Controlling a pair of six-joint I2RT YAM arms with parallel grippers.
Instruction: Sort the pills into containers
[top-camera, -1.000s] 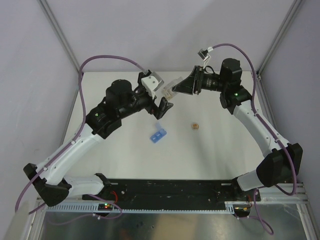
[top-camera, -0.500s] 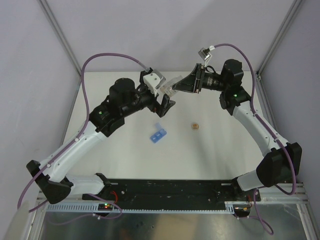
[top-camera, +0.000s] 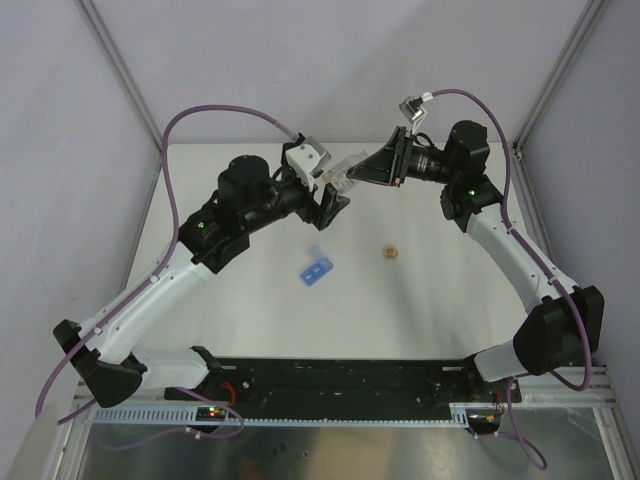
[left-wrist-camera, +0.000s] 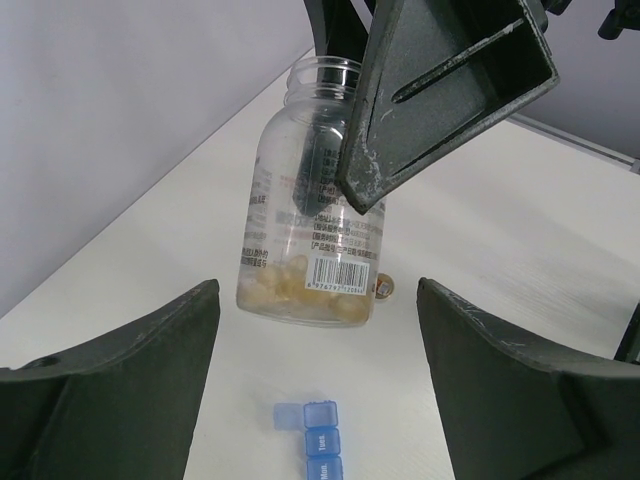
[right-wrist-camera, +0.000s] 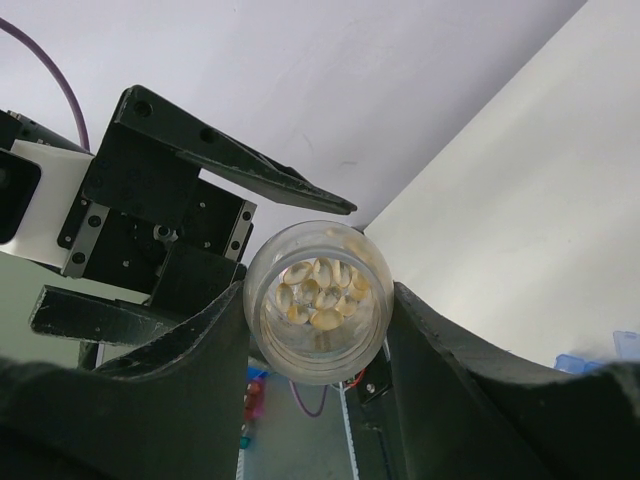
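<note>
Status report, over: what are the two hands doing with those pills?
Right hand shut on open bottle, pills inside. Left hand open, facing it. Blue box on table, clear of both hands. Nothing in the way.

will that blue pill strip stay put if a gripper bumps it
Probably not: the blue strip looks like small, thin plastic and lies loose on the smooth white table, so it would likely slide or spin. One lid seems flipped open, so it may snag.

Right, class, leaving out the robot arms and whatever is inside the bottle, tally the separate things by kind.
Clear bottle: 1
Blue pill box: 1
Orange-brown lump on the table: 1
Total: 3
</note>
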